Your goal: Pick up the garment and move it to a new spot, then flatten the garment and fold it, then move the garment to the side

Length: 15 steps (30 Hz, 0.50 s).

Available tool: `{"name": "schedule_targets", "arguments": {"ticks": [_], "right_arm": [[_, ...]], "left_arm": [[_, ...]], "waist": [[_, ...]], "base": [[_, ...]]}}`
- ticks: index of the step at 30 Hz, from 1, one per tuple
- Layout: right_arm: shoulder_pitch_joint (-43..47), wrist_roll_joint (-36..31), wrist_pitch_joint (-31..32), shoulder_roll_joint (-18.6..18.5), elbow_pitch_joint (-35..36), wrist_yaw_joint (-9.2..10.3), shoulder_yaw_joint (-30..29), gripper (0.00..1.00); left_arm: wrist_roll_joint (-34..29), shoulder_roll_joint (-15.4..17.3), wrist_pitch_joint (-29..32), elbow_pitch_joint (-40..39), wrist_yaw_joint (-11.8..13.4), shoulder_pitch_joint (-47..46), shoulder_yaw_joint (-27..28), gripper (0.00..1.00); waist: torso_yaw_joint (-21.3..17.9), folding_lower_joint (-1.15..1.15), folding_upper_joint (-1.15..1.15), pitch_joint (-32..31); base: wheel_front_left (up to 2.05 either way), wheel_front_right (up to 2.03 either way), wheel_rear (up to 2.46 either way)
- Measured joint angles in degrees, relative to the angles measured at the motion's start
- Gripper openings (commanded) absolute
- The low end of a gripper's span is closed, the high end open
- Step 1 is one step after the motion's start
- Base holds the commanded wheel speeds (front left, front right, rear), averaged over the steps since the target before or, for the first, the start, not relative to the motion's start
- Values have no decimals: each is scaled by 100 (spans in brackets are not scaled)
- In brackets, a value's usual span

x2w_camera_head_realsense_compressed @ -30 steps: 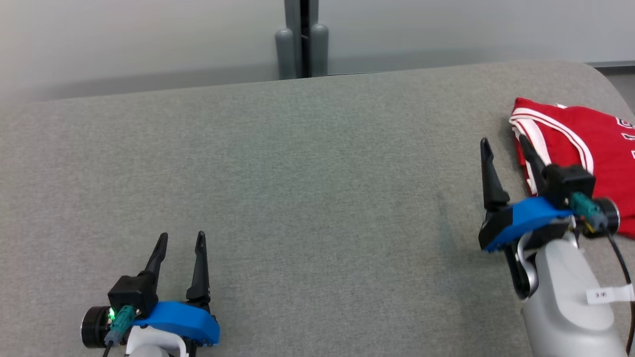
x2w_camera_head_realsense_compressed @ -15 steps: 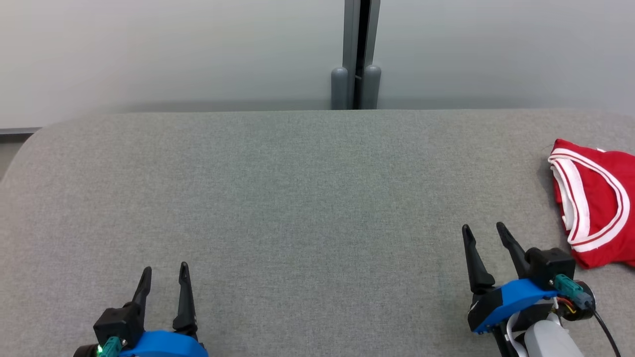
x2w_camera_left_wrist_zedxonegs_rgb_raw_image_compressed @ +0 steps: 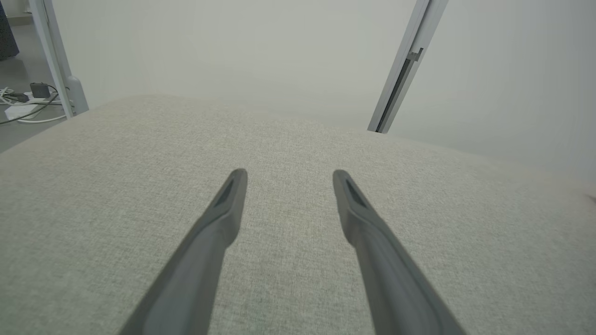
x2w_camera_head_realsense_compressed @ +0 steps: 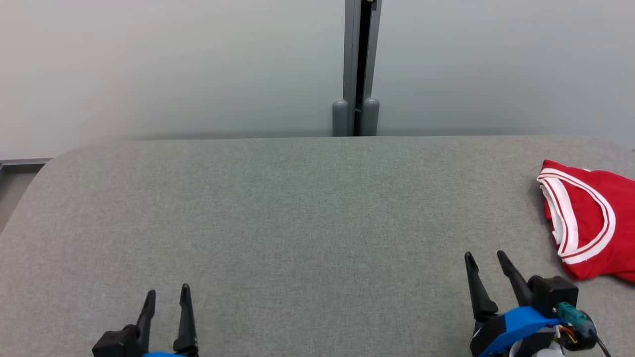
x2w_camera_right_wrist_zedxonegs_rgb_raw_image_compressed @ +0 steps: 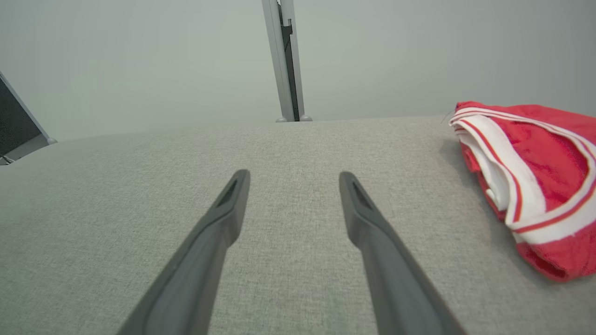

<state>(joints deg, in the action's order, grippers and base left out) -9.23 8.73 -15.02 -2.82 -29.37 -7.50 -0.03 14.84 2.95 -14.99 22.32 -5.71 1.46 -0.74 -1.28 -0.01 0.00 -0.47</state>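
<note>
The red garment (x2w_camera_head_realsense_compressed: 590, 223), edged with white bands, lies in a soft, layered heap on the grey cloth-covered table (x2w_camera_head_realsense_compressed: 297, 223). It sits to the right of the right pincer (x2w_camera_head_realsense_compressed: 484, 254) and slightly ahead of its tips, near but not touching. That pincer's fingers stand apart with nothing between them. The left pincer (x2w_camera_head_realsense_compressed: 167, 289), well apart from the garment, is likewise spread and empty. The garment looks light, limp and probably slick, like a jersey knit, so it will likely sag and could slide out of a shallow pinch. The thick banded edge closest to the right pincer seems the firmest place to grip, taken deep enough to catch the layers together.
</note>
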Motion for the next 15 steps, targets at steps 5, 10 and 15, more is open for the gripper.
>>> {"name": "schedule_targets", "arguments": {"ticks": [5, 10, 15], "right_arm": [[127, 32, 65, 29, -230, 0, -16, 0], [140, 547, 242, 36, -211, 0, -91, 0], [140, 1112, 365, 36, -76, 0, -114, 0]], "left_arm": [[58, -13, 52, 234, 3, 124, 5, 0], [550, -15, 231, 234, 3, 127, 52, 0], [1054, -15, 346, 156, -16, 101, 91, 0]], "waist": [[2, 1, 0, -6], [6, 1, 0, -3], [11, 1, 0, 0]], "base": [[0, 0, 0], [0, 0, 0], [0, 0, 0]]}}
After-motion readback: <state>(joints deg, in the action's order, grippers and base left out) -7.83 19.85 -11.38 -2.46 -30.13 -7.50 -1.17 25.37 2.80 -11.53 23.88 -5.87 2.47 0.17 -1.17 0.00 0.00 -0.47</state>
